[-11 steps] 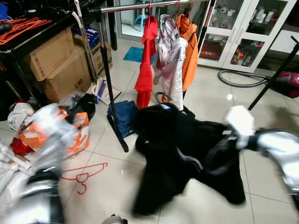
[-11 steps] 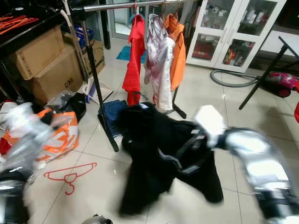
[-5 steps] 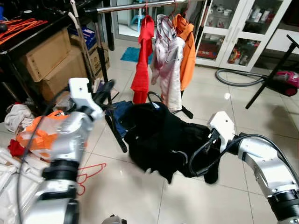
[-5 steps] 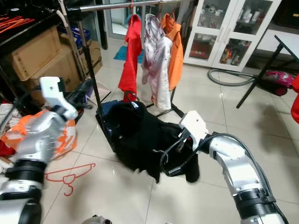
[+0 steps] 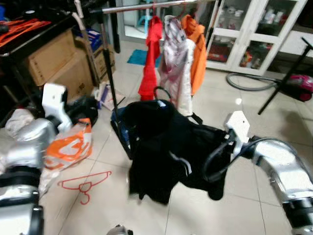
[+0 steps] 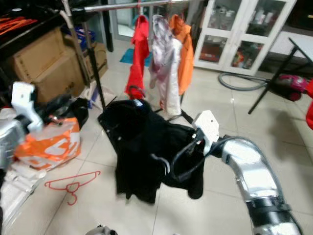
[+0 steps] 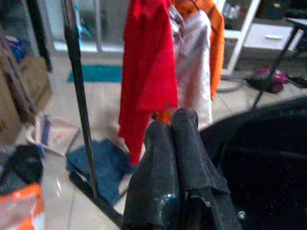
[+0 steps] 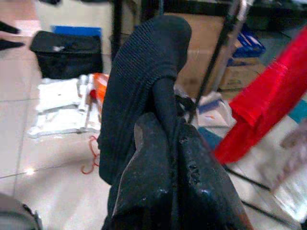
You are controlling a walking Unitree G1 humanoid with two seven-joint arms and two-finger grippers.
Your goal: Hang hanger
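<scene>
Garment first: a black jacket (image 5: 166, 147) on a hanger whose dark hook (image 5: 159, 91) rises at its top hangs in mid-air before the robot, its hem above the tiled floor (image 5: 230, 210). The right gripper (image 8: 165, 143) is closed on the jacket's fabric; in the right wrist view the cloth is pinched between the 2 fingers and drapes over their tips. From the head views the right arm (image 5: 279, 164) reaches in from the right, its wrist just beside the jacket's right edge.

The left gripper (image 7: 172, 127) has its 2 fingers pressed together with nothing between them, pointing toward the rack. The left arm (image 5: 29, 142) is raised at the left, well apart from the jacket.

Behind the jacket stands a clothes rack with a silver rail (image 5: 146, 6) and a black upright (image 5: 111, 68). On the rail hang 3 garments: a red one (image 5: 151, 63), a pale one (image 5: 175, 63) and an orange one (image 5: 198, 49), close together. The rail left of the red garment is bare.

On the floor near the left lie a red hanger (image 5: 85, 182) and an orange-and-white bag (image 5: 71, 147); cardboard boxes (image 5: 63, 63) stand behind. A blue cloth (image 7: 98, 167) lies at the rack's foot.
</scene>
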